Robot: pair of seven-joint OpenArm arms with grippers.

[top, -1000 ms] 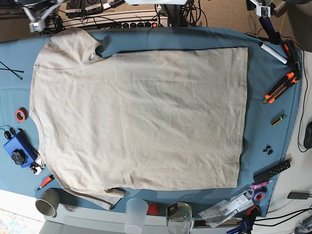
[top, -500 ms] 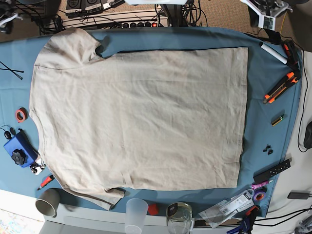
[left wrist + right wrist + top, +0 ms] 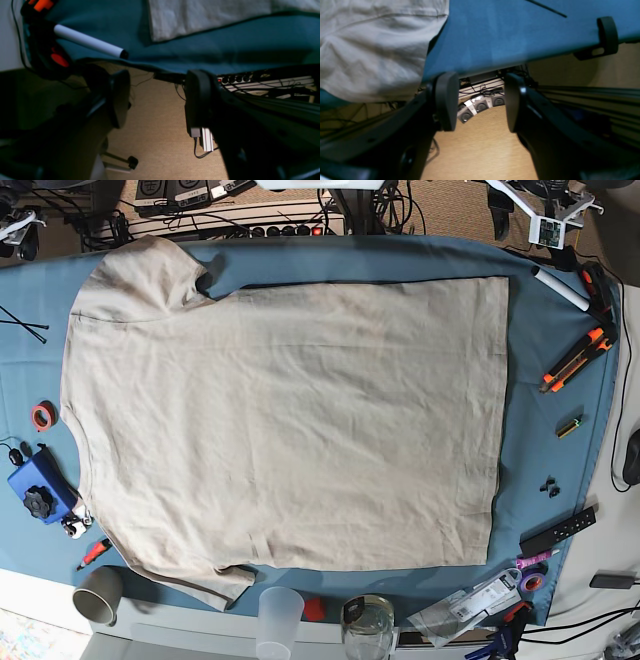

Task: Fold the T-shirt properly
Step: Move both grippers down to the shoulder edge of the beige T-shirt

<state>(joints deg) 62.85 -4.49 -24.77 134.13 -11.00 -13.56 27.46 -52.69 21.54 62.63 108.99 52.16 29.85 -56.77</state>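
Base view: the T-shirt lies spread flat on the bench, which is covered with a teal-blue cloth. Its collar end is toward the view's left and its hem toward the right, with one sleeve at upper left and the other at lower left. Small items ring the cloth: a white marker and an orange-handled tool at right, a roll of red tape and a blue box at left, a paper cup, a clear plastic cup and a glass jar along the lower edge. Only parts of the two arms show at the top corners, both off the shirt.

Left wrist view: the left end effector hangs past the bench edge, above the floor. Its jaws stand wide apart with nothing between them. A corner of the T-shirt lies on the cloth above, well apart from the fingers. The white marker rests near the bench edge.

Right wrist view: the right end effector is likewise off the bench edge, over the floor, jaws spread and empty. A sleeve of the T-shirt drapes at the bench edge beside the left finger; contact cannot be determined.
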